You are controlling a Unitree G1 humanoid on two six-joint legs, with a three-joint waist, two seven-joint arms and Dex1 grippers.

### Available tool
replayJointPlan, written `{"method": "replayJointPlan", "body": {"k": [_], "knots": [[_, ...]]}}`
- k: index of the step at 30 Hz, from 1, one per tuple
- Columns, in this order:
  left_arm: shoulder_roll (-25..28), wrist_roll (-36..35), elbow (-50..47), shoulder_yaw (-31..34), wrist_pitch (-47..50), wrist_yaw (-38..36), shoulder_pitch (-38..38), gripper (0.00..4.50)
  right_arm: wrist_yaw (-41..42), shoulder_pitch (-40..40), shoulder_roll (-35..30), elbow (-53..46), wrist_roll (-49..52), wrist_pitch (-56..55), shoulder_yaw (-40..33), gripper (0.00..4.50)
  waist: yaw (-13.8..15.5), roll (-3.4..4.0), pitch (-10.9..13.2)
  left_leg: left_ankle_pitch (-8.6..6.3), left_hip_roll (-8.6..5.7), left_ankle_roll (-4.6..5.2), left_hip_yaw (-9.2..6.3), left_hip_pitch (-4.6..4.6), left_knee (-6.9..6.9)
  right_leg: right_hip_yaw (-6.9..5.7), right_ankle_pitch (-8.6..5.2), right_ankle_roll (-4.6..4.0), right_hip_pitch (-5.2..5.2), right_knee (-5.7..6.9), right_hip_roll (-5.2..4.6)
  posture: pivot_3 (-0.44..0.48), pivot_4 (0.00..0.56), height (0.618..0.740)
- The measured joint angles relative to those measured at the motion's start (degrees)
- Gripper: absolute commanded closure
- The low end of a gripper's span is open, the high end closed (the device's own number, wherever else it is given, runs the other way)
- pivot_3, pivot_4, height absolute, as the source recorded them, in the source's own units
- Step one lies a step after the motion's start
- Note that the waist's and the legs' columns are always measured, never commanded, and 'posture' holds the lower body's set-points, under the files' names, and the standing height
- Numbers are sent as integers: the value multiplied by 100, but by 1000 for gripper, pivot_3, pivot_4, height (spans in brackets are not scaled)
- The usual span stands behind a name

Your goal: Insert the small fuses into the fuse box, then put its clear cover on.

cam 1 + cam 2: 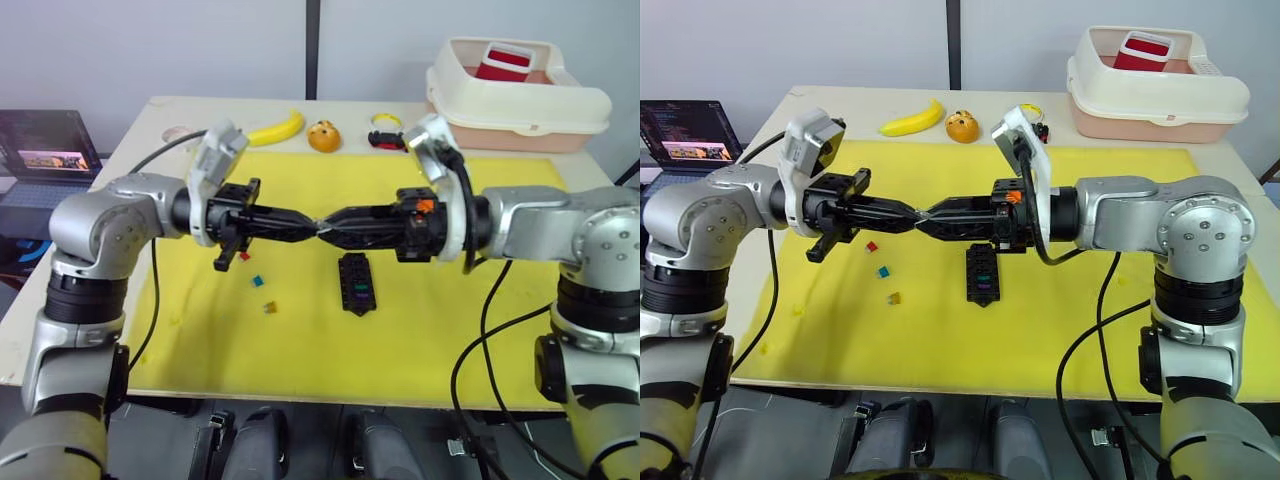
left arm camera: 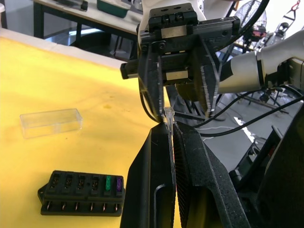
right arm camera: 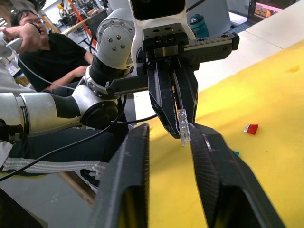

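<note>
Grippers meet tip to tip at frame centre: left gripper (image 1: pixel 305 226) pinches a small clear fuse (image 3: pixel 183 126), seemingly; right gripper (image 1: pixel 332 227) stands open around it. Fuse box (image 1: pixel 356 283) lies below, clear cover (image 2: pixel 51 122) apart.

Both arms raised, forearms level, pointing inward tip to tip. Left gripper (image 1: pixel 308 226) at 9 o'clock, fingers pinched together on small clear piece. Right gripper (image 1: pixel 330 226) at 3 o'clock, fingers parted.
</note>
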Motion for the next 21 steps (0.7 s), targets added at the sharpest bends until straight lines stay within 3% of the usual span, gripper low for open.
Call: {"method": "replayJointPlan", "body": {"k": [13,15,17,21], "knots": [[0,-3,-5,-9,-3,62,2,4500,21,2,-97,0,0,-95,86,2967,0,0,0,0,0,0,0,0,-1,0,0,0,0,-1,0,0,150,740],[-1,-4,-7,-9,-4,87,2,4500,39,2,-98,-1,-2,-101,91,3499,0,0,0,0,0,0,0,0,-1,0,0,0,0,-1,0,0,150,740],[-2,-41,-40,-11,-4,68,2,4500,27,11,-142,2,-17,-116,95,4353,0,0,0,0,0,0,0,0,-1,0,0,0,0,-1,0,0,150,740],[2,-72,-58,-11,-7,67,4,4500,25,16,-159,10,-23,-146,93,4481,1,0,0,0,0,0,0,0,-1,0,0,0,0,-2,0,0,150,740]]}}
